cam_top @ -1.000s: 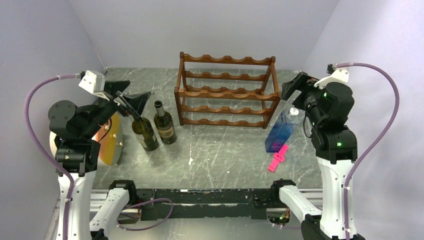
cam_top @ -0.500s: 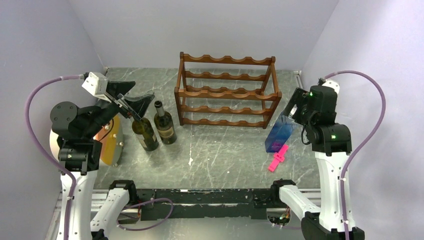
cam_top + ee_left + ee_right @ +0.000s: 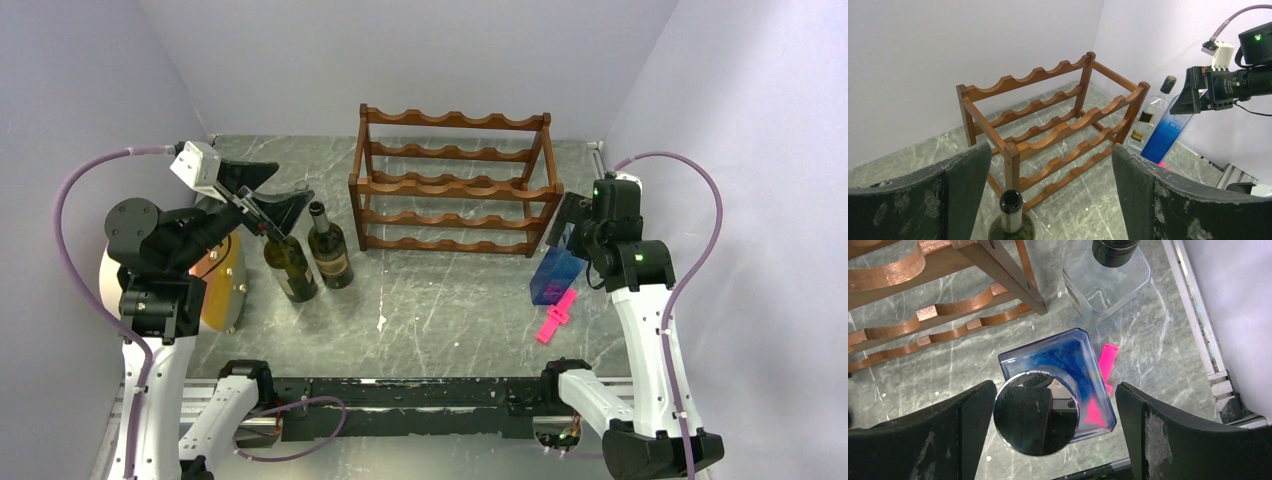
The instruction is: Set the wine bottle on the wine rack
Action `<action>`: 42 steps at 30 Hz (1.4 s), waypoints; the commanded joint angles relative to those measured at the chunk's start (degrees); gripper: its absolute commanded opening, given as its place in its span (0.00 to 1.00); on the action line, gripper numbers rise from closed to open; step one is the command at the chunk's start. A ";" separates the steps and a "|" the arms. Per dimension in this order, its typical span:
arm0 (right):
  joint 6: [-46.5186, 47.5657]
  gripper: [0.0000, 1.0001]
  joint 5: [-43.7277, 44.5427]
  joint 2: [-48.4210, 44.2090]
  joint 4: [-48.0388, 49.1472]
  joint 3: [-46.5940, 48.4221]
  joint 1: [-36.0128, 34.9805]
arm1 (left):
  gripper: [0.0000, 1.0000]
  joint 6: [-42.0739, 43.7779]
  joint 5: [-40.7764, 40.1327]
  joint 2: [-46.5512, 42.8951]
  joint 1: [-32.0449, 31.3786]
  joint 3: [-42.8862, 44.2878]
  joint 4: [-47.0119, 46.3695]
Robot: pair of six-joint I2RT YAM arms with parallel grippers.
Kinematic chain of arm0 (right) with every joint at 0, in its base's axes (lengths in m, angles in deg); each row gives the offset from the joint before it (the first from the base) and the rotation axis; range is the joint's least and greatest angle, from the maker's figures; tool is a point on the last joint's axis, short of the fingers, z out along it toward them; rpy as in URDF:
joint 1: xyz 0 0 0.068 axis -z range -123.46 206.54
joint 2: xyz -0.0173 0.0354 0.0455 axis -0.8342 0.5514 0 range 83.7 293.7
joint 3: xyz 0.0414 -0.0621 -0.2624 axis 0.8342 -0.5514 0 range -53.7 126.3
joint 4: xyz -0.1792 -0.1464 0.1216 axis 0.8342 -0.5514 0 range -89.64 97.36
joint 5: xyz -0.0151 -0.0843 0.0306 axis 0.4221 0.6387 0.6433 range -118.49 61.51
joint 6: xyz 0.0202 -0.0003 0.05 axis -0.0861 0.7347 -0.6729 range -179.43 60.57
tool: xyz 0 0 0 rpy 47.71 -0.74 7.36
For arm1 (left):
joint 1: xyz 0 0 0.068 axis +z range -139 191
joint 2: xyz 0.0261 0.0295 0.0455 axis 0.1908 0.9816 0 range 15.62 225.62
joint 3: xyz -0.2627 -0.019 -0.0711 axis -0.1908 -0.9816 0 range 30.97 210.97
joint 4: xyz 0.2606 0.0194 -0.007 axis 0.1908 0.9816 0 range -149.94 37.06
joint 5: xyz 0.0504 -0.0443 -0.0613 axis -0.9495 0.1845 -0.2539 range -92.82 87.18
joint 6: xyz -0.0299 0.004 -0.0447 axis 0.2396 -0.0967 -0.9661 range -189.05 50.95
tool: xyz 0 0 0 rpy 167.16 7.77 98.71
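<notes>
Wine bottle [image 3: 290,270], the dark one nearer the left edge of the marble table [image 3: 450,300], stood upright on its base just left of a second dark bottle [image 3: 328,255]. It was well apart from the near left corner of the wine rack [image 3: 455,185]. Its long axis ran vertical and its open mouth pointed straight up. The left gripper [image 3: 285,185] hung above it with fingers spread wide and nothing held, aimed right and far toward the rack. In the left wrist view the second bottle's mouth sat low and left of centre between the two fingers, so the first one's neck lay beneath the pincer and back toward its palm, untouched. The right gripper [image 3: 1055,390] was also spread and empty. It hovered over the silver cap of a blue bottle [image 3: 1068,360] by the rack's right end, with a clear bottle [image 3: 1108,280] just beyond, so the right arm was plainly the nearer to a grasp. The coming move probably meant the right gripper closing on the blue bottle's neck, then laying the bottle flat, its axis running near to far across the scalloped rails.
</notes>
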 commanded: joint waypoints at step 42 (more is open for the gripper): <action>-5.99 0.28 -37.44 -4.17 16.81 -4.37 0.45 | 0.99 13.37 -17.45 32.30 -50.99 -3.24 -23.89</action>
